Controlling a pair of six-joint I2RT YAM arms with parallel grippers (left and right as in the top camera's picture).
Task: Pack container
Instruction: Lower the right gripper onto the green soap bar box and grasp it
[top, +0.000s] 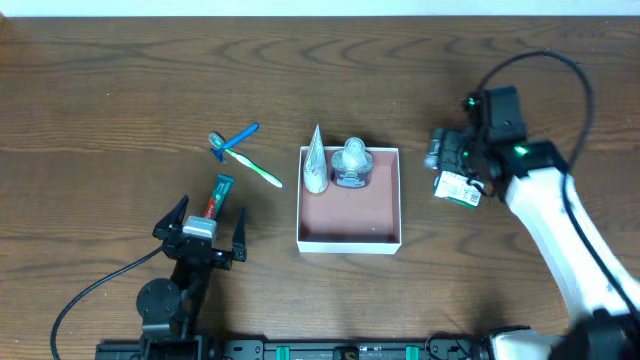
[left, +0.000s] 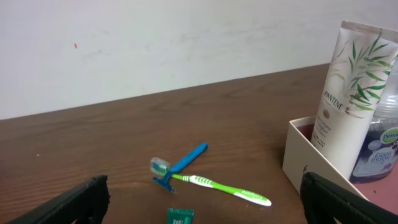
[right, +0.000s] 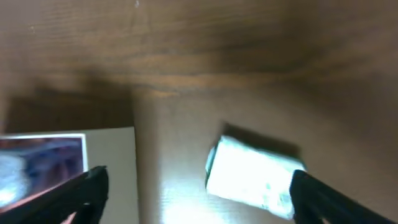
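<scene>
The container (top: 349, 243) sits mid-table, white walls and pinkish floor. A white Pantene tube (top: 317, 160) and a clear Dettol bottle (top: 352, 165) stand at its far end. My left gripper (top: 205, 232) is open and empty, just short of a green toothpaste tube (top: 218, 195). My right gripper (top: 447, 160) is open, right of the container, over a white-green packet (top: 458, 188). In the right wrist view the packet (right: 252, 177) lies between the open fingers (right: 200, 180), toward the right one, with the container wall (right: 112, 174) at left.
A blue razor (top: 232, 138) and a green toothbrush (top: 255, 168) lie left of the container. The left wrist view shows its open fingers (left: 204, 193), razor (left: 183, 163), toothbrush (left: 221, 188), toothpaste (left: 180, 216), container wall (left: 305, 165) and Pantene tube (left: 351, 93).
</scene>
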